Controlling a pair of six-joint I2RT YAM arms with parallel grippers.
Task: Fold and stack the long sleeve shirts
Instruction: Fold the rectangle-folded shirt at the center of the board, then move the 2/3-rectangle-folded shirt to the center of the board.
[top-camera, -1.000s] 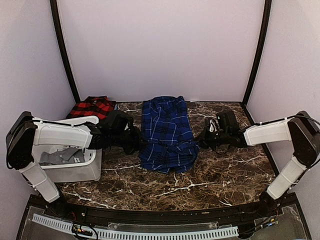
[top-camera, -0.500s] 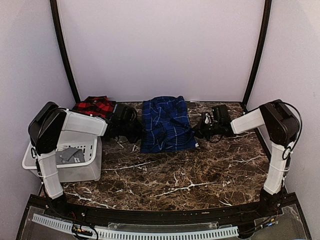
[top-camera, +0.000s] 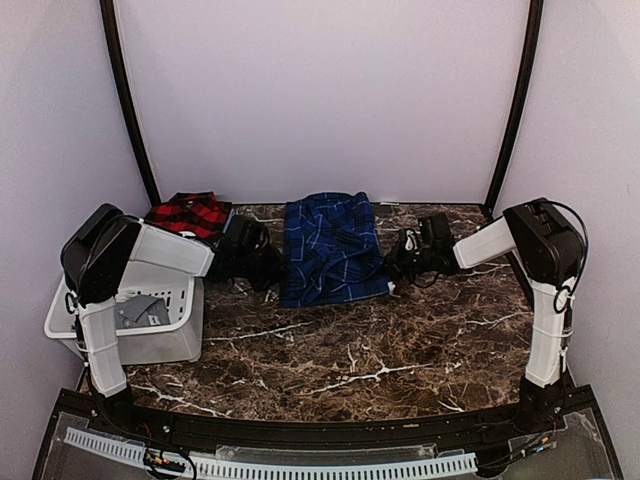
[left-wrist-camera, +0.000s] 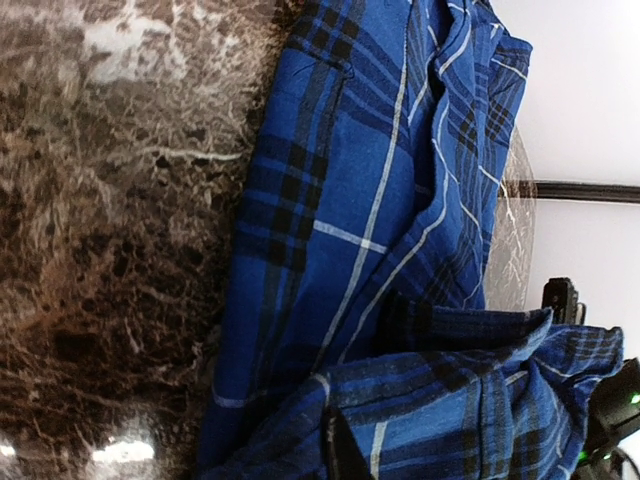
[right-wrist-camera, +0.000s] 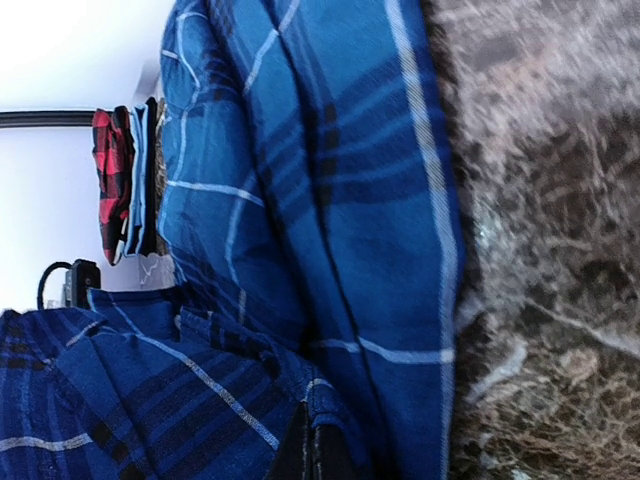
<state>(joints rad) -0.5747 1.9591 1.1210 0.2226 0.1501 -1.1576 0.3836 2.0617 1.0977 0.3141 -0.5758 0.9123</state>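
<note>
Blue plaid shirt (top-camera: 330, 250): soft matt woven cloth, creased. Bench (top-camera: 400, 350): glossy brown marble-look, white veins. Basket (top-camera: 165, 335): smooth white plastic.

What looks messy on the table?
The blue shirt does. Its middle is bunched into wrinkly lumps instead of lying flat. The red shirt in the far left corner lies flat, and nothing else stands out.

The dark blue shirt (top-camera: 332, 250) is wearing a plaid of darker, near-black bands crossed by thin white lines. The red-and-black shirt (top-camera: 185, 213) is showing bold checks in those two colours. The counter (top-camera: 420, 340) is showing dark brown marble, veined all over in white and tan. The basket (top-camera: 165, 340) is showing plain white against pale lilac walls (top-camera: 320, 100)
</note>
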